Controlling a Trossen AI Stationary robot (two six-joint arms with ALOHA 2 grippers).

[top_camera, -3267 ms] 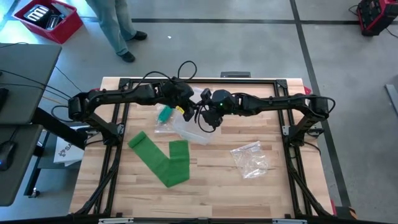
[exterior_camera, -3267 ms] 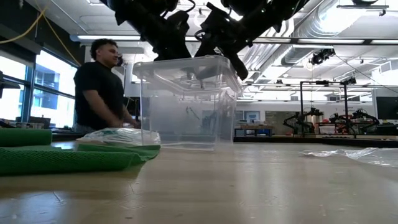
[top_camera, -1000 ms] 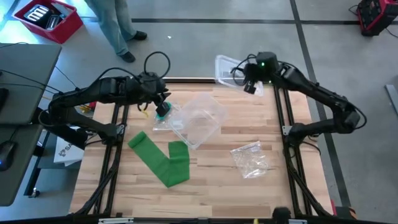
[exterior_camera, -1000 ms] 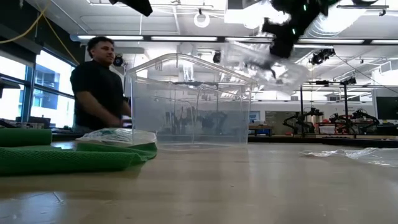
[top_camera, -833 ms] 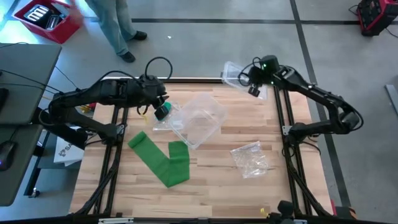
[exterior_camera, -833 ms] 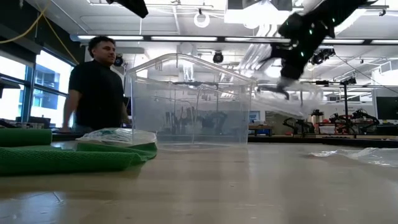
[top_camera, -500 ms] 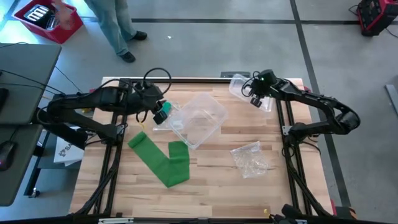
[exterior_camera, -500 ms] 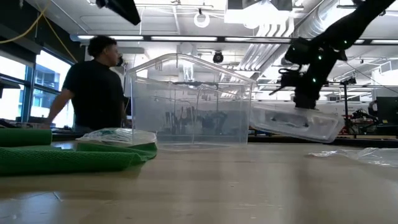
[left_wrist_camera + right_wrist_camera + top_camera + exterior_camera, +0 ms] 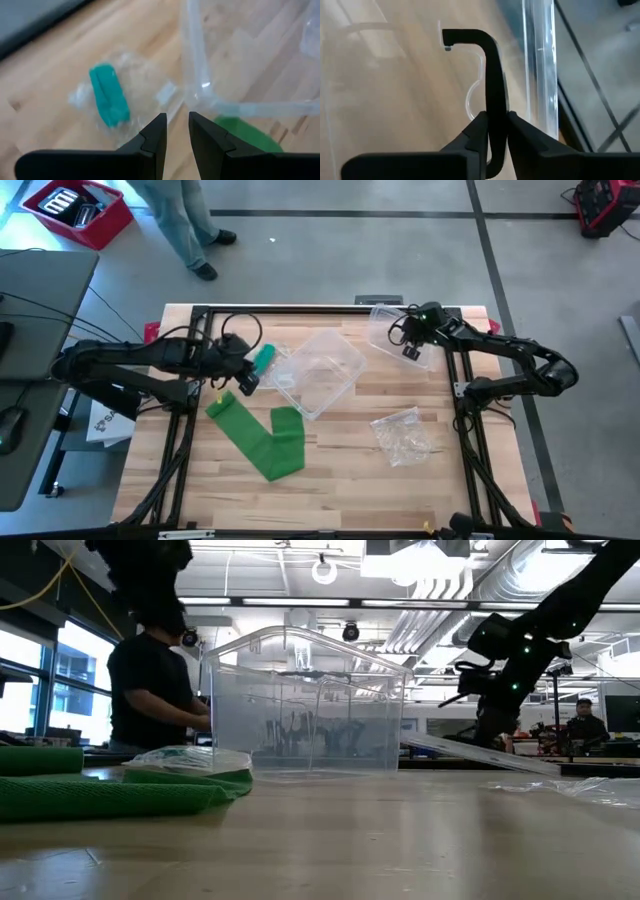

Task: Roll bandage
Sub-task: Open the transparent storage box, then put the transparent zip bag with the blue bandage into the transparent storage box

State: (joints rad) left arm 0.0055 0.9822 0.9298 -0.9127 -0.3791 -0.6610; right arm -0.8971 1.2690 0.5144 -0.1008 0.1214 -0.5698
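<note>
The green bandage [image 9: 262,432] lies unrolled in a V on the wooden table [image 9: 340,480], near left of the middle; the low view shows it flat [image 9: 90,797]. My left gripper [image 9: 240,377] hovers beside a clear bag holding a teal thing [image 9: 107,97], fingers [image 9: 175,131] narrowly open with nothing between them. At the table's far right, my right gripper [image 9: 408,343] is shut on the clear lid [image 9: 390,325], which slants low over the table [image 9: 500,757]. My right gripper pinches a thin black hooked strip [image 9: 496,102] on the clear lid between its two fingers. The fingers slant down onto it from the table's right. Below them the lid [image 9: 530,764] lies nearly flat and slightly tilted; whether it rests on the table I cannot tell.
A clear plastic box [image 9: 322,372] stands open at the table's middle, far of the bandage. A crumpled clear bag [image 9: 402,435] lies at the near right. A person [image 9: 150,690] stands beyond the table's far left. Bare wood stretches along the near edge.
My right gripper has shut on the lid and brought it from the box down to the table's far right. My left gripper has drawn back toward the table's left, away from the box.
</note>
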